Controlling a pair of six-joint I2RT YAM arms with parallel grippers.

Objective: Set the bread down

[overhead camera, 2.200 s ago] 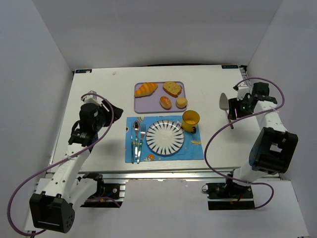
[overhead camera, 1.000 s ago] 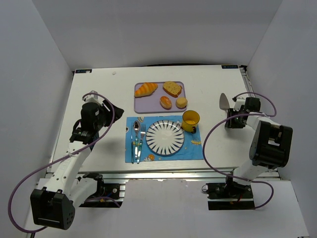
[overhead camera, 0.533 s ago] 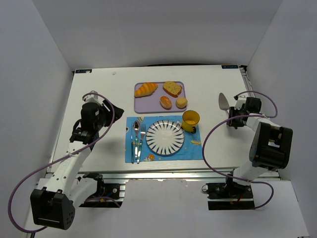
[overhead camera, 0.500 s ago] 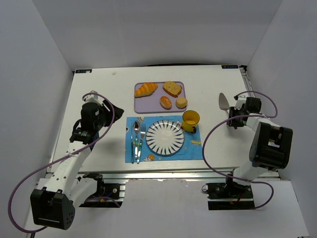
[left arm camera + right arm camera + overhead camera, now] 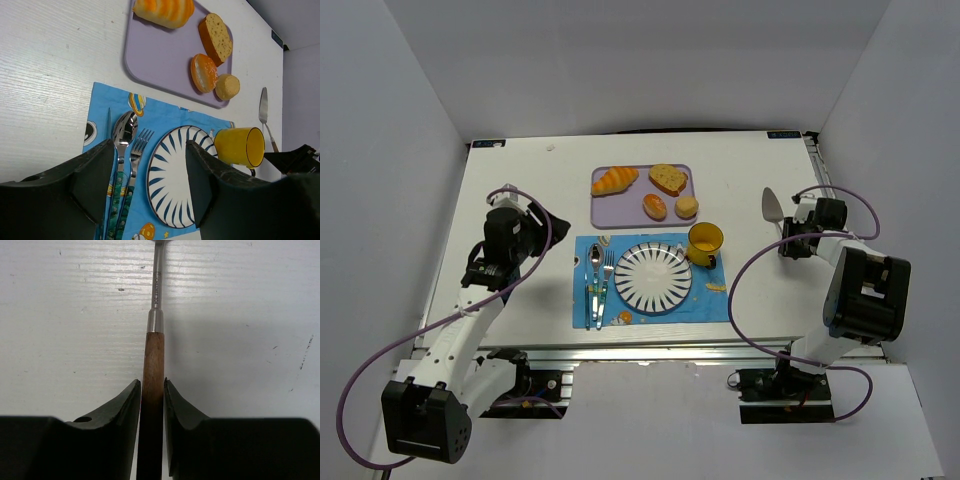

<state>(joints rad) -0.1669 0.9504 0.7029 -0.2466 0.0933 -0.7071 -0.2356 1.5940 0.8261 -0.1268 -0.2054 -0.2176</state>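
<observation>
right end effector (image 5: 152,386) pinches the spatula (image 5: 156,290) by its wooden handle, far right; left end effector (image 5: 150,146) gapes wide (croissant (image 5: 614,180) on the tray (image 5: 630,206), upper centre).

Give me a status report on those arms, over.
Left pincer open, empty. Right pincer clamped on spatula handle. Croissant on tray, untouched. Nothing in its way.

The left arm (image 5: 470,305) reached from the near-left corner toward the middle, with the left gripper (image 5: 149,145) raised and its jaws wide apart. The right arm (image 5: 860,285) sat folded at the right edge, the right gripper (image 5: 151,382) low and clamped on a wooden handle (image 5: 153,360).
</observation>
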